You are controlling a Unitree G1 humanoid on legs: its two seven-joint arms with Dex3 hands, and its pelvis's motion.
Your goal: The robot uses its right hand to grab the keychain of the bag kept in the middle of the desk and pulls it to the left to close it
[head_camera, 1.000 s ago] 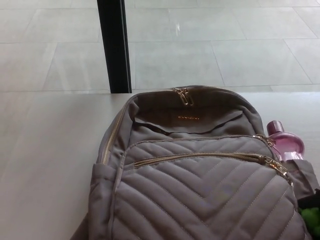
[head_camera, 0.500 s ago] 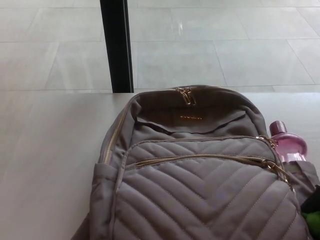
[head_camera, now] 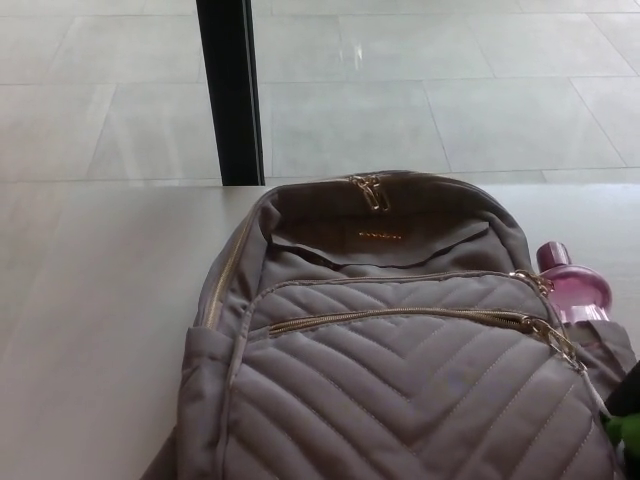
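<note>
The robot's black right hand (head_camera: 630, 395) is showing only as a small dark sliver at the lower right edge of the head view, cut off by the border. Too little of it is showing to tell its pose. The left hand is lying outside the view.

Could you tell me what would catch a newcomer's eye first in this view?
The grey quilted backpack fills the lower middle of the view, lying on the pale desk, with gold zippers running across its front. A pink bottle pokes out at its right side, and a black post stands behind the desk.
</note>
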